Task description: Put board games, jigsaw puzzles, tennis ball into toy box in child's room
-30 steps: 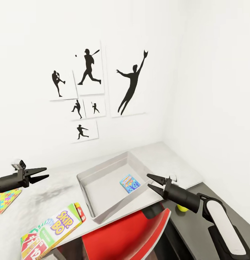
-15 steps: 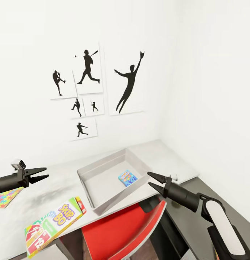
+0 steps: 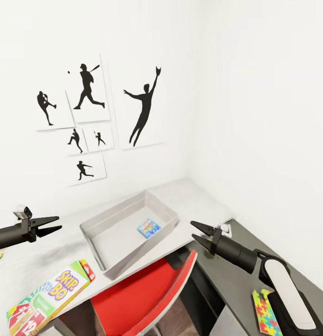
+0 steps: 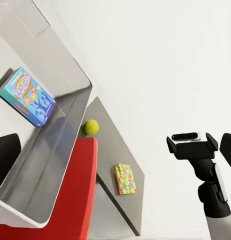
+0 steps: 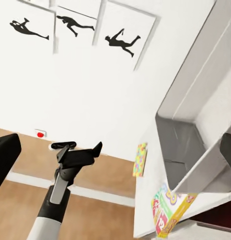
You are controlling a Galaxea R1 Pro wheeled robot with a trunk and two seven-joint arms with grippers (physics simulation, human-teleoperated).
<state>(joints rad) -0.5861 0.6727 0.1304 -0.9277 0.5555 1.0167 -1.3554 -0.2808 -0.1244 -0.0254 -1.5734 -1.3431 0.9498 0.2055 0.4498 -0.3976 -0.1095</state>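
The light grey toy box (image 3: 115, 261) stands on the pale table (image 3: 198, 200) with one small blue board game (image 3: 148, 228) lying inside it. A Skip-Bo board game (image 3: 58, 290) rests at the table's near left edge. One jigsaw puzzle (image 3: 266, 311) lies on the dark side unit, another (image 5: 140, 159) at the table's left end. The tennis ball (image 4: 91, 127) sits on the side unit past the box. My left gripper (image 3: 51, 224) hovers open left of the box. My right gripper (image 3: 198, 234) hovers open just right of it. Both are empty.
A red chair (image 3: 142, 294) is pushed in under the table below the toy box. The dark grey side unit (image 3: 236, 284) runs along the right wall, lower than the table. Black silhouette pictures (image 3: 86, 88) hang on the white wall behind.
The head camera has turned to the right, so table, box and pictures slid left in view and the jigsaw puzzle on the side unit came in. Both grippers stay open, held as before.
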